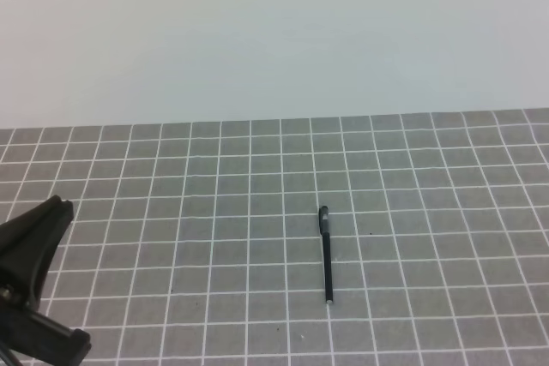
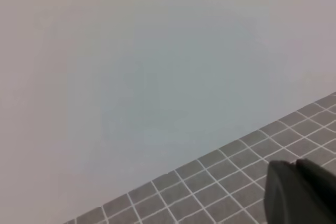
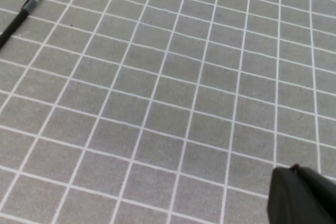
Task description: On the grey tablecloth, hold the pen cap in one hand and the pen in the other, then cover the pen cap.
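We see the pen lying capped right of center on the grey tablecloth, well apart from our left gripper at lower left; both pincers closed, empty.

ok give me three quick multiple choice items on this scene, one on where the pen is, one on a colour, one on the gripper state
1. Where does the pen lie?
A. on the grey tablecloth, right of centre
B. in the left gripper
C. off the cloth

2. What colour are the cloth's grid lines?
A. red
B. white
C. black

3. How is the left gripper in the exterior high view?
A. shut on the pen
B. wide open
C. shut, holding nothing

Answers: 1 A, the pen rests alone on the grid; 2 B, thin white lines cross the grey; 3 C, its fingers meet at the tip, far from the pen.
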